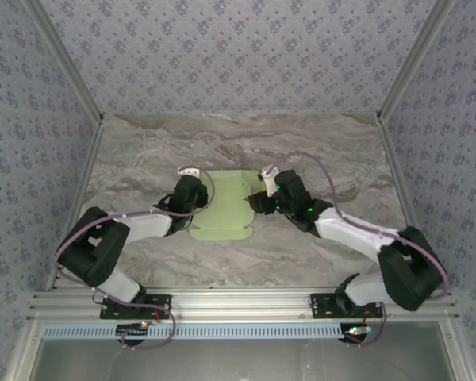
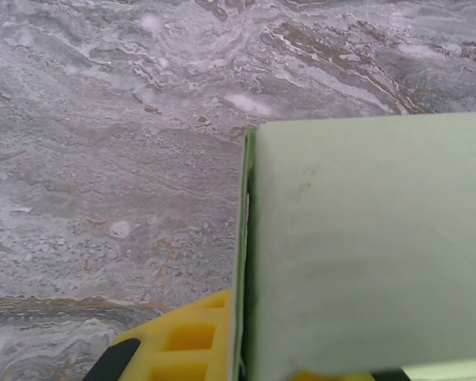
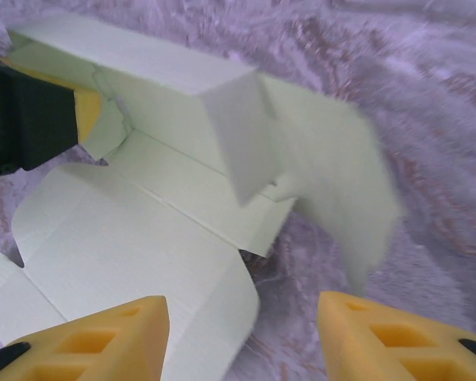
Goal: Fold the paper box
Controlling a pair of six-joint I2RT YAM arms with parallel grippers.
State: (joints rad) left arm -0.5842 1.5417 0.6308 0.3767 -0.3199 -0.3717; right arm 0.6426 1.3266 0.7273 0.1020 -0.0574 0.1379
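Top external: the paper box (image 1: 226, 210) lies mid-table on the marble table (image 1: 325, 151), partly flat, between the two claws. The left gripper (image 1: 197, 205) sits at its left edge and the right gripper (image 1: 258, 202) at its right edge, both low over the card.

Left wrist: a pale green panel stands upright, its edge tight against the inner face of one yellow finger (image 2: 182, 349). The other finger is hidden behind the card. The claw looks narrow, pinched on that panel; this is a judgement, as the far side is not seen.

Right wrist: the yellow fingers (image 3: 103, 341) are spread wide, holding nothing, with the flat base panel and table below. The far wall is raised, held at the left claw's black-and-yellow tip. One end flap is half up and a scalloped tab is blurred.

The step is probably raising the walls, early to middle of the task. The base is flat and several flaps are unfolded. The next move likely calls for the right claw to close on the near tab and lift it along its crease while the left claw pins the wall. The card is thin, so a light grip or it buckles.
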